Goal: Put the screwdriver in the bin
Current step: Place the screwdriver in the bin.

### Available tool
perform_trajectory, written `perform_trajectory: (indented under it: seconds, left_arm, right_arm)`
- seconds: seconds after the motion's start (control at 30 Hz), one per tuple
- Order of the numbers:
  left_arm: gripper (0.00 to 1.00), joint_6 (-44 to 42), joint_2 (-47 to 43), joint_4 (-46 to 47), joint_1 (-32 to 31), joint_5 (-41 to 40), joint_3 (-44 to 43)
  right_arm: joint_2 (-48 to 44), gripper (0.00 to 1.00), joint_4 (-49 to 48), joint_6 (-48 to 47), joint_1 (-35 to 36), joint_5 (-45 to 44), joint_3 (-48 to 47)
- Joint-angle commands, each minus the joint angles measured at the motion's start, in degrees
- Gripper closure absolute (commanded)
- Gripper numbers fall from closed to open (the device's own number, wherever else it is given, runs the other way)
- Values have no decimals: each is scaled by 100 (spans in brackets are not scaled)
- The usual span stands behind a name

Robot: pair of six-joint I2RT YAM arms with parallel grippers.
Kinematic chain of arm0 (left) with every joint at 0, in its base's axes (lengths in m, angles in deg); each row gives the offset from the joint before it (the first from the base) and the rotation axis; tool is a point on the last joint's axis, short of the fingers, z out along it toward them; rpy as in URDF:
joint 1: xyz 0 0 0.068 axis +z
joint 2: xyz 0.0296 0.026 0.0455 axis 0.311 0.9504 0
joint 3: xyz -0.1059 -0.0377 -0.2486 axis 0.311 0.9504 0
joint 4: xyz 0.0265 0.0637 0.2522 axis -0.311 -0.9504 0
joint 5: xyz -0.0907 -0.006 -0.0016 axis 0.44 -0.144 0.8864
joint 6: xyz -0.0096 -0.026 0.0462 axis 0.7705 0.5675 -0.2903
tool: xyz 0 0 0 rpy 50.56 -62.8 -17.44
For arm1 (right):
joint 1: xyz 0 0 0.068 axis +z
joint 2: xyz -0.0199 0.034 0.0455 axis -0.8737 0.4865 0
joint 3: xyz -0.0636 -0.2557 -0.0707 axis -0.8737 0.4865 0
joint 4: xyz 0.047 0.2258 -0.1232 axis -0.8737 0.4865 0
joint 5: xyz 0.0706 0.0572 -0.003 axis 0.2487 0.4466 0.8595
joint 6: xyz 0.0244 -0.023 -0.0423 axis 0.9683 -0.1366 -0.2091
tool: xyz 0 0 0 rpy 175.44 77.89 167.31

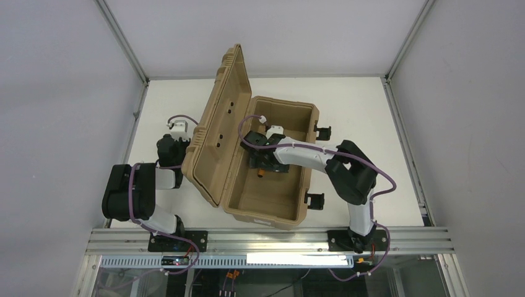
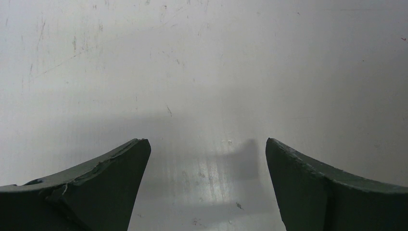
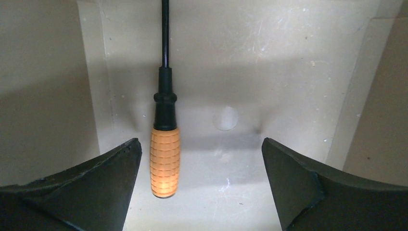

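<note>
Pretty obviously a robotics lab cell I'm dialled into, not a home or shop. There's a plain white table (image 1: 359, 99) boxed in by blank grey wall panels (image 1: 56, 93) on silver aluminium frame posts (image 1: 122, 38). The black-and-white left arm (image 1: 127, 195) and right arm (image 1: 350, 176) are bolted to a slotted aluminium rail (image 1: 266, 238), with purple cables (image 1: 392, 180) looped along them.

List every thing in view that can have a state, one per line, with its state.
large tan hard plastic case: open, on the table.
ribbed hinged lid: raised, swung to the left.
black latches: undone.
small screwdriver with orange handle and black shaft: lying flat on the case floor, not gripped.
right pincer: open, inside the case.
left pincer: open, empty.
</note>
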Motion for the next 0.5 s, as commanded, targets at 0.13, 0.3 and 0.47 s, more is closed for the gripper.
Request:
perform_trajectory:
  seconds: [0.13,0.3,0.47]
  left_arm:
    - [1,-58,-115,160,-27,-45,-60]
    - [1,-61,-114,166,-24,-45,-64]
    - [1,-54,-116,159,-28,-51,-60]
  right_arm:
    - [-751,1,240,187,36,-305,-123]
    - [-958,1,712,109,37,-470,-484]
    - [-971,1,1416,-19,33,-574,-1179]
